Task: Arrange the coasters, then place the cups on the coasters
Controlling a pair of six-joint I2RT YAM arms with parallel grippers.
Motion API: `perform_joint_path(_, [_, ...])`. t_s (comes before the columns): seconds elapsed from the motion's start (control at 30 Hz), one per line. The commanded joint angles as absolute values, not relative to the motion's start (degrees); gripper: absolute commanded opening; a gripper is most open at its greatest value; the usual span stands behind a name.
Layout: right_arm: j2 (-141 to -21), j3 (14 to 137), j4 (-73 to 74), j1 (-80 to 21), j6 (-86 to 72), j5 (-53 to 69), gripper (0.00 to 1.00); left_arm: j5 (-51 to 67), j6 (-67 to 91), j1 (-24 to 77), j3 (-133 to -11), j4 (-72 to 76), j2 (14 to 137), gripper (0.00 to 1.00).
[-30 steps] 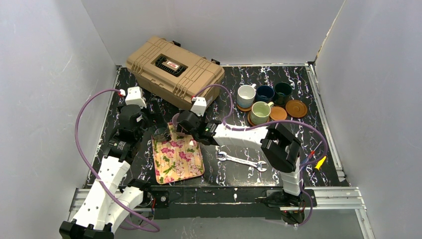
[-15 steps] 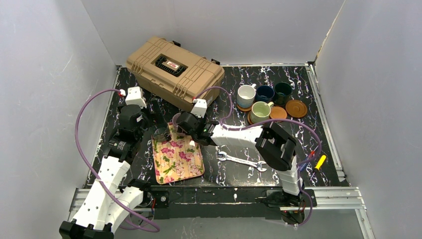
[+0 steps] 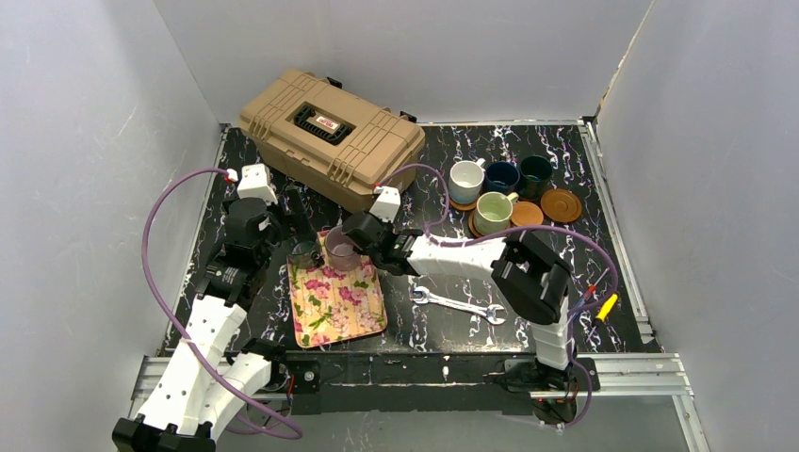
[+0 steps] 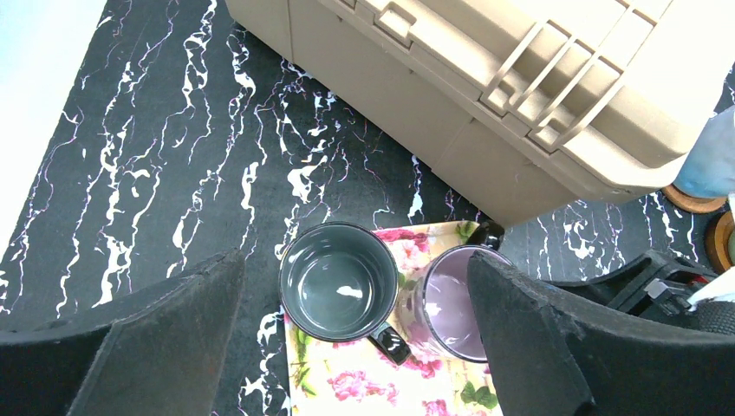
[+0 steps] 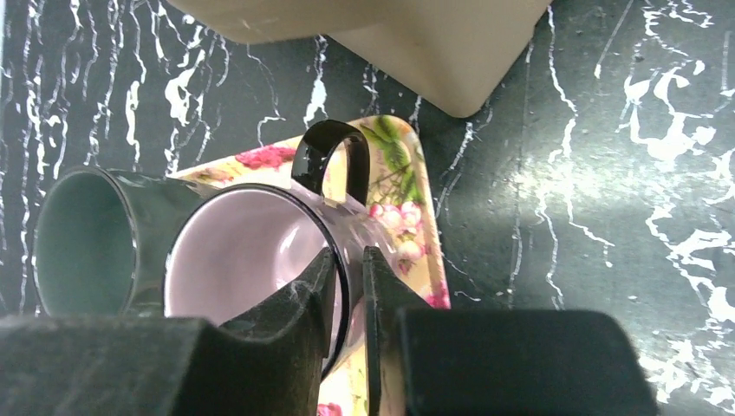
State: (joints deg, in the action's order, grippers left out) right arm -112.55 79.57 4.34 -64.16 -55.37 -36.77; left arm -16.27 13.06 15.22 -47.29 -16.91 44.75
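A mauve-pink cup (image 5: 243, 251) with a black handle sits at the far end of the floral tray (image 3: 339, 306). My right gripper (image 5: 349, 269) is shut on its rim, one finger inside and one outside. Beside it on the tray stands a teal cup (image 4: 338, 282), with my left gripper (image 4: 353, 260) open wide above it. At the back right are the white cup (image 3: 465, 181), navy cup (image 3: 501, 176), dark green cup (image 3: 535, 171) and yellow-green cup (image 3: 493, 211). Among them lie wooden coasters, one rimmed and bare (image 3: 562, 204), one small and bare (image 3: 527, 215).
A tan toolbox (image 3: 330, 135) lies at the back left, close behind the tray. A wrench (image 3: 459, 304) rests on the black marbled table (image 3: 424, 330) right of the tray. A small yellow object (image 3: 606, 306) sits near the right rail.
My right gripper has closed on the pink cup's rim and its wrist has shifted slightly right, so the cup now shows from above. The left arm has not moved.
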Motion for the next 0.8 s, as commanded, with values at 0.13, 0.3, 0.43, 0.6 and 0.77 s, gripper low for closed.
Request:
perform_joint_path(0.13, [-107.43,77.33,5.11,-63.54,-52.94,-34.66,0.02,-16.61,12.65,15.51,-47.29,-16.96,44.38,0.98])
perform_joint_path(0.3, [-102.96,77.47,5.21,-63.54,-45.22,-31.41,0.01,-16.58,12.61,15.55,-47.29,-16.94,44.52,0.98])
perform_joint_path(0.43, [-97.43,77.16,6.61,-63.5,-37.26,-28.68,0.01,-16.61,12.64,15.49,-47.31,-16.96,44.7,0.98])
perform_joint_path(0.6, [-90.89,78.96,16.65,-62.96,-31.11,-31.45,0.01,-16.7,12.64,15.51,-47.37,-16.97,44.97,0.98])
perform_joint_path(0.77, [-83.24,79.28,24.54,-58.25,-29.63,-33.87,0.01,-16.62,12.7,15.56,-47.37,-17.07,45.22,0.98])
